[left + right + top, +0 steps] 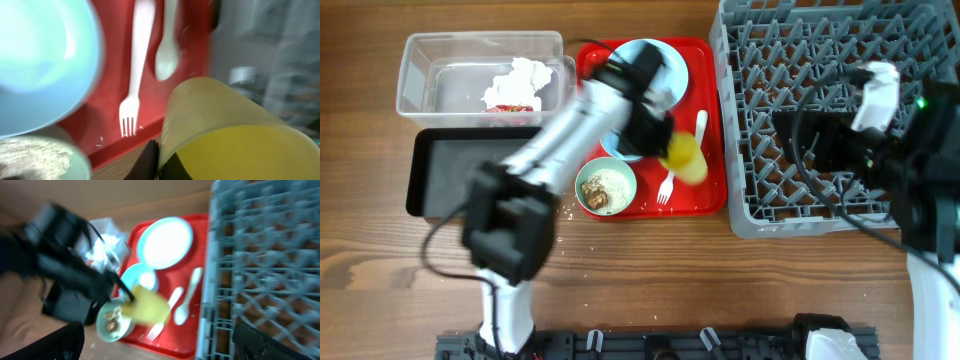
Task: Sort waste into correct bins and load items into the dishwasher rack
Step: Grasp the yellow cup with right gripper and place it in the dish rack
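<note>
My left gripper (672,150) is shut on the rim of the small yellow cup (684,158) and holds it above the red tray (710,200); in the left wrist view the cup (225,130) sits between the fingers (161,161). The light blue plate (660,62), a light blue bowl (612,148) partly under my arm, the pale green bowl (607,187) with food scraps, the white fork (667,186) and the spoon (699,130) lie on the tray. My right gripper (805,135) is open and empty over the grey dishwasher rack (820,60).
The clear tub (430,70) at the back left holds crumpled tissue (525,78) and a red-and-white wrapper (510,106). The shallow black tub (445,170) lies in front of it. A few crumbs lie on the wood near the green bowl.
</note>
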